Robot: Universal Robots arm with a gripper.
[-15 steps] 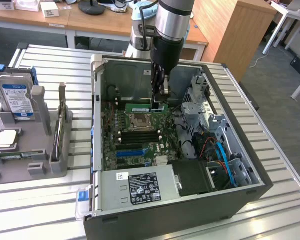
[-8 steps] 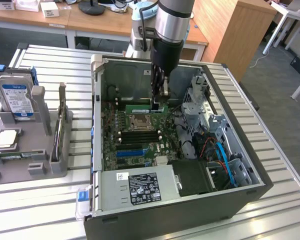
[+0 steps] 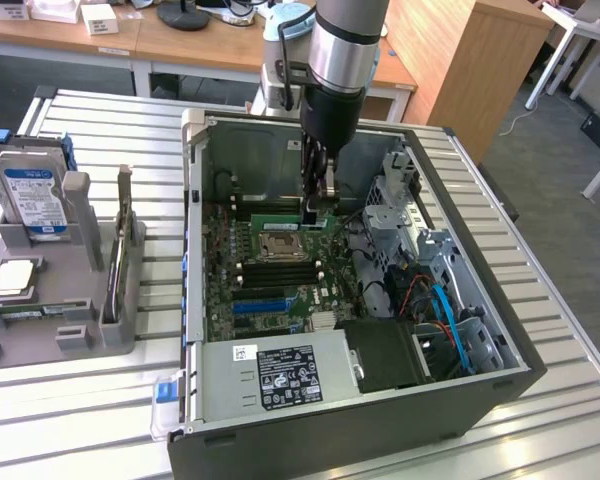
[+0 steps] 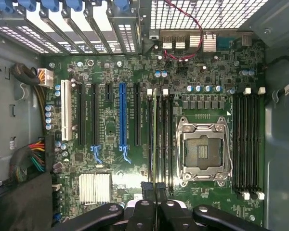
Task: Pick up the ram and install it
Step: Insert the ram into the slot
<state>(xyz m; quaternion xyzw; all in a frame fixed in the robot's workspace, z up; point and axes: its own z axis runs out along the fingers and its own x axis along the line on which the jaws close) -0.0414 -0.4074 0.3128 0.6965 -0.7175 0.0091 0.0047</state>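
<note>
The ram [image 3: 278, 221] is a thin green stick held on edge in the air above the memory slots on the near side of the CPU socket [image 3: 280, 245] on the motherboard. The arm reaches straight down into the open computer case [image 3: 195, 200]. My gripper [image 3: 313, 208] sits at the ram's end towards the exterior view's right, shut on it. In the wrist view the ram [image 4: 157, 134] shows as a narrow pale-green edge along one of the black slots beside the socket [image 4: 202, 151]. It runs in between the two dark fingertips of my gripper [image 4: 154, 188].
A grey holder [image 3: 65, 300] at the exterior view's left carries a hard drive [image 3: 30, 200] and a square silver CPU chip [image 3: 10, 278]. Inside the case are the power supply [image 3: 280, 375], a drive cage [image 3: 400, 210] and blue cables [image 3: 445, 310]. Further memory slots [image 4: 245, 144] flank the socket.
</note>
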